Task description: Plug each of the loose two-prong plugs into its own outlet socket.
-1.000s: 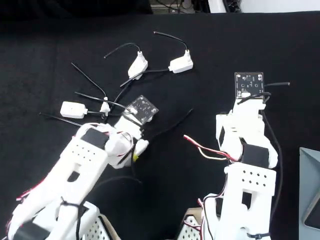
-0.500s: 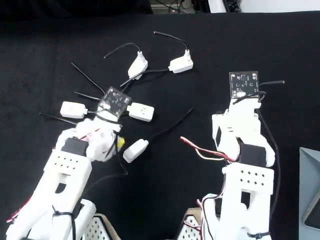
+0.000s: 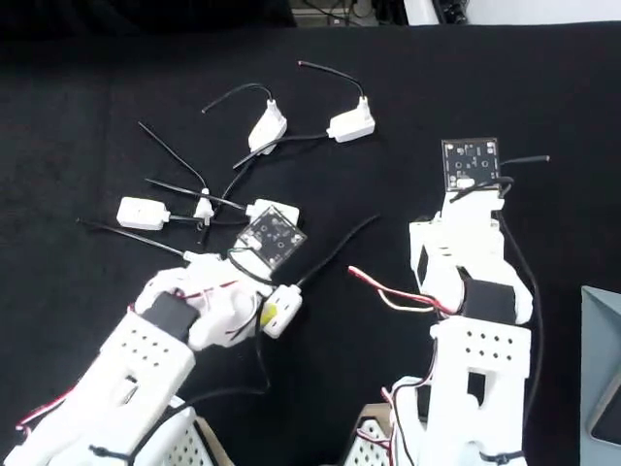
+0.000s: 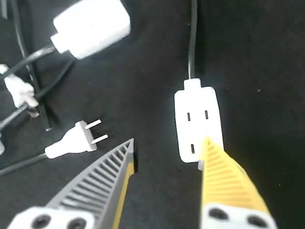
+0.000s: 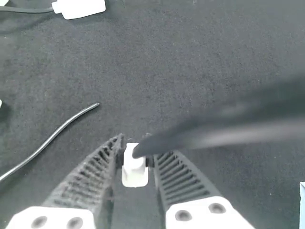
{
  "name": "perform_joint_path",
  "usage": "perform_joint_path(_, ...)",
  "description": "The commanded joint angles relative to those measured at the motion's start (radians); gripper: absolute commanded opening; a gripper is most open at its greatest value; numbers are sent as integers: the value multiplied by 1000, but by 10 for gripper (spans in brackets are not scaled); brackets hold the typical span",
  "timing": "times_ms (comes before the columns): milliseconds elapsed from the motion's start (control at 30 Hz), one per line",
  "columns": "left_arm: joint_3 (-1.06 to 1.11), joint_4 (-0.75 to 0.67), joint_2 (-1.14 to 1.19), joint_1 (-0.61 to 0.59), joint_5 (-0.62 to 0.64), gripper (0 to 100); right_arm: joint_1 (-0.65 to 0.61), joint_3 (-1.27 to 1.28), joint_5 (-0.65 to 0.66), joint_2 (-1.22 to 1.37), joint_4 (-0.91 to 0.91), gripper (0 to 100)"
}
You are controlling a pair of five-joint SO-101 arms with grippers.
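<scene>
My left gripper stands open low over the black cloth. Its yellow finger touches the end of a white outlet socket on a black cord, and a loose two-prong plug lies beside its grey finger. From above, that socket sits at the left arm's tip. My right gripper is shut on a small white plug whose black cord trails off to the right. Three other white sockets lie at the back left.
Black cords cross the cloth between the back sockets, with a small plug among them. Another socket peeks out behind the left wrist board. A grey box stands at the right edge. The cloth between the arms holds one cord.
The left arm swung left, then back right and toward the front, and the socket at its tip slid slightly right and nearer. The right arm edged a little to the left with its plug.
</scene>
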Motion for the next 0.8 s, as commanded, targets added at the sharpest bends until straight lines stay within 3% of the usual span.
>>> perform_joint_path(0,-25,37,-68,13,11,223,-15,-36,6,-16,-21,12)
perform_joint_path(233,-25,49,-46,68,153,302,-32,-35,6,-16,-15,12)
perform_joint_path(533,-47,-74,256,90,166,302,-32,-33,6,-16,-14,12)
perform_joint_path(767,-162,-87,496,113,160,253,-32,-33,6,-16,-14,12)
